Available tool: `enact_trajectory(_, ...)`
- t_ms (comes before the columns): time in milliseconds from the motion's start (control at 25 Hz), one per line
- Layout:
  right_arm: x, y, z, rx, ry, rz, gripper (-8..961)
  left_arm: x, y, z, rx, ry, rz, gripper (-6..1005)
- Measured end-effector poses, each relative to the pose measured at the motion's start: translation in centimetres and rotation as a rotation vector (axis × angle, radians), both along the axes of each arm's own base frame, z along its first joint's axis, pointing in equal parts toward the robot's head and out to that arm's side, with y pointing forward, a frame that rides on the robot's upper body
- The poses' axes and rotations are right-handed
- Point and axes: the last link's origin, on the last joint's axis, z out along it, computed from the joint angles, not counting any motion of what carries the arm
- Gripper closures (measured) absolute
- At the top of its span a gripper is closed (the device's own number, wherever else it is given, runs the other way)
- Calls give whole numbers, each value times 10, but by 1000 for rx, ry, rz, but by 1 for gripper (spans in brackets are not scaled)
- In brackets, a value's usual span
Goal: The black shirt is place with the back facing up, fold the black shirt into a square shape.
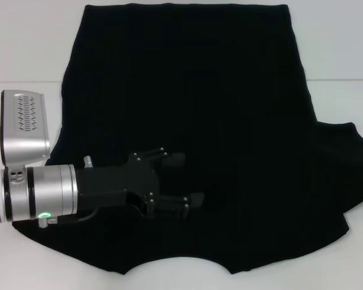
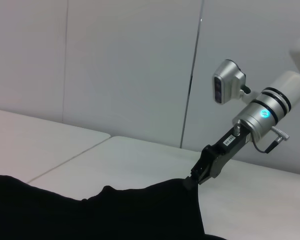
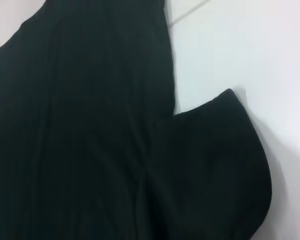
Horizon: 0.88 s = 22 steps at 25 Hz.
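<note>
My left claw (image 1: 190,181) hangs open over the black shirt (image 1: 230,121) at seven o'clock, blocking that corner. From twelve round to five the cloth lies open to reach. Bare tabletop (image 1: 30,42) rings the shirt's edges.

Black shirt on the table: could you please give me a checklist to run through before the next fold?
1. Shirt spread flat on the table, no lettering showing: ok.
2. Right sleeve folded in: not ok, it sticks out to the side.
3. Left gripper open and over the shirt's near left part: ok.
4. Left gripper touching the fabric: cannot tell, black on black.
5. Right gripper in place: it sits at a shirt edge in the left wrist view and is out of the head view; whether it holds the fabric: cannot tell.
</note>
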Motion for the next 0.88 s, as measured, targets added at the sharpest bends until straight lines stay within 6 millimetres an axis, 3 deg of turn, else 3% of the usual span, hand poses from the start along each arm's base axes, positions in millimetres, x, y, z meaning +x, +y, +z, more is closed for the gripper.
enact_trajectory(320, -4, 6, 13, 32, -57, 60, 940, 0, -1, -1, -7, -6, 9, 62)
enact_trajectory(600, -19, 17, 17, 26, -72, 122, 941, 1, -2, -1, -7, -21, 11, 62)
enact_trajectory(720, -30, 22, 12, 4, -58, 164, 941, 2, -3, 0, -5, -36, 12, 62)
enact_trajectory(880, -60, 34, 0, -36, -22, 282, 940, 2, -3, 1, -2, -43, 13, 62)
